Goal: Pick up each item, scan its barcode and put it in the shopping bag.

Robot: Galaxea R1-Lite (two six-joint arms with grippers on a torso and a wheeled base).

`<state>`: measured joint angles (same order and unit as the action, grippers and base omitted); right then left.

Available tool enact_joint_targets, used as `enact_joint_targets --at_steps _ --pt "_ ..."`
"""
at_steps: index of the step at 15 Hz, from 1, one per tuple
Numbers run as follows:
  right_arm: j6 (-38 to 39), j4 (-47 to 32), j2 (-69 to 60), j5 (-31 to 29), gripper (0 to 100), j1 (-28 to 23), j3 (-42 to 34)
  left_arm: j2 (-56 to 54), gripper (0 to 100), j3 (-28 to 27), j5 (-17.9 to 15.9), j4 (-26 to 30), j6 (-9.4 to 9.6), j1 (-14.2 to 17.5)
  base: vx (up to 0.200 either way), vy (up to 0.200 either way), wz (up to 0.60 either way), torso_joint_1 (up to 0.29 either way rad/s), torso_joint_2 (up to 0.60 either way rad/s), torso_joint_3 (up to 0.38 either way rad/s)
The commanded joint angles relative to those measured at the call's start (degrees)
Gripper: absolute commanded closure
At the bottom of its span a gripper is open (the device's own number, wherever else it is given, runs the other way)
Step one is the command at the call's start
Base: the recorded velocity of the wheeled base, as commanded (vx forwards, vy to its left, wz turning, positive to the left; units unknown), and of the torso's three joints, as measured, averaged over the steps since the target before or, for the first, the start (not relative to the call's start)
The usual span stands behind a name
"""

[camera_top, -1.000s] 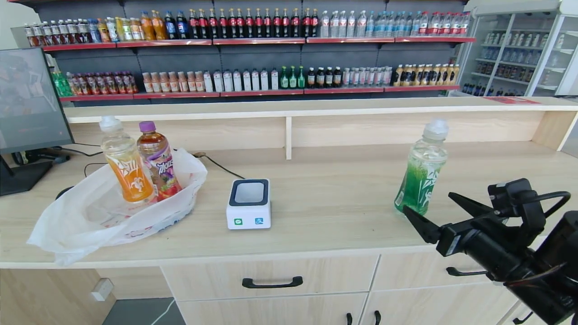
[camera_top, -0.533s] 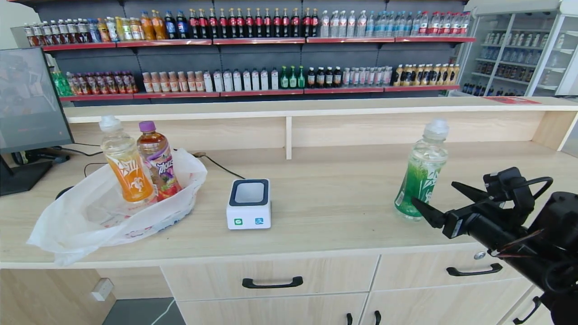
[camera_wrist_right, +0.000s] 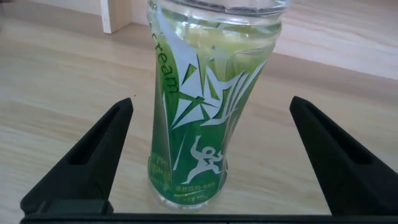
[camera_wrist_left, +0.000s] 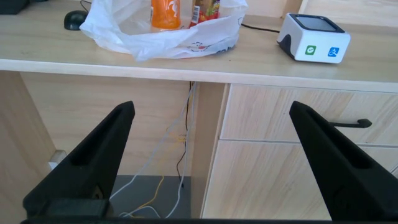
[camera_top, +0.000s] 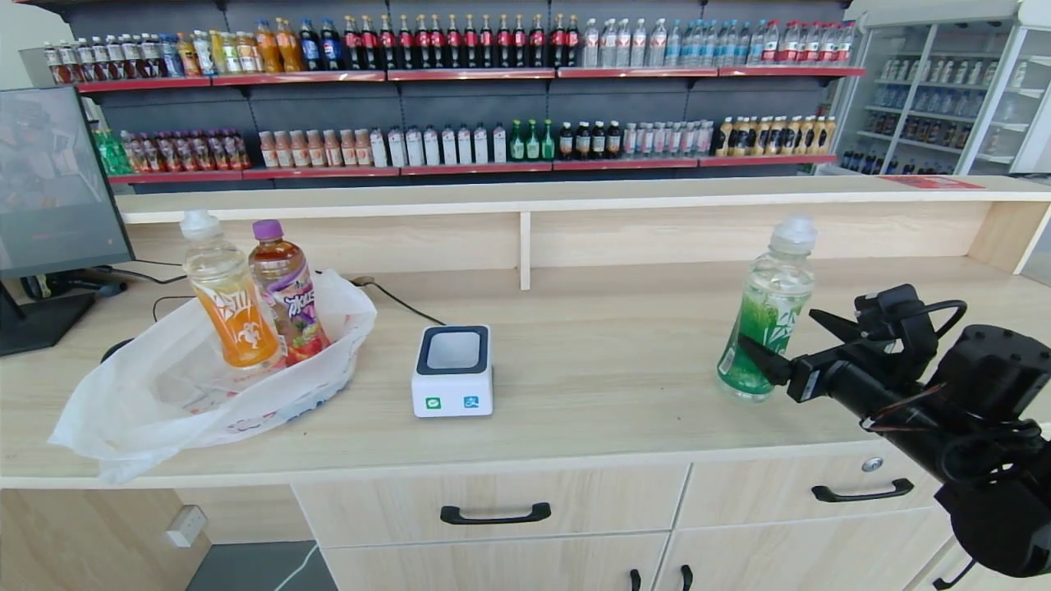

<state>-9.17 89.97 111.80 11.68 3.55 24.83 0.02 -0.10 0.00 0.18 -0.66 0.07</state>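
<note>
Clear plastic bottle with the green label and pale cap (camera_top: 768,316) is standing upright on the light wood counter (camera_top: 591,353), right of centre in the head frame. It looks unscanned and unbagged.

Right pincer (camera_top: 777,328) is sitting level with the bottle's lower half with its black fingers (camera_wrist_right: 93,155) spread wide. In the wrist view the bottle is showing between them with a gap on each side, so no grip yet.

The white box scanner with a dark glass top (camera_top: 453,371) is sitting mid-frame, well apart from the bottle. Nothing is being held over it.

The white plastic shopping bag (camera_top: 164,394) is lying open at lower left. An orange-drink bottle with a white cap (camera_top: 230,304) and a brown-drink bottle with a purple cap (camera_top: 287,295) are standing inside it, touching each other.

Left pincer (camera_wrist_left: 211,109) is hanging open and empty below counter height, facing the drawer fronts.

Judging progress: two of the three items are looking done and the green one is at the grasp step. That is leaving the close, lift, pass over the scanner and the carry across to the bag. I'm seeing no other loose items on the counter.
</note>
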Motion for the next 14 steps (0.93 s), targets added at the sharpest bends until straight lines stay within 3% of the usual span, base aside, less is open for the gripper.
enact_joint_targets --at_steps 1,14 --pt "0.55 0.03 3.07 0.01 0 -0.03 4.00 -0.02 0 0.01 0.00 -0.01 -0.04 0.01 0.000 0.000 0.00 0.000 0.00 0.000" --pt "2.84 0.03 6.68 -0.08 0 0.76 7.69 -0.02 0 0.01 0.00 -0.01 -0.04 0.01 0.000 0.000 0.00 0.000 0.00 0.000"
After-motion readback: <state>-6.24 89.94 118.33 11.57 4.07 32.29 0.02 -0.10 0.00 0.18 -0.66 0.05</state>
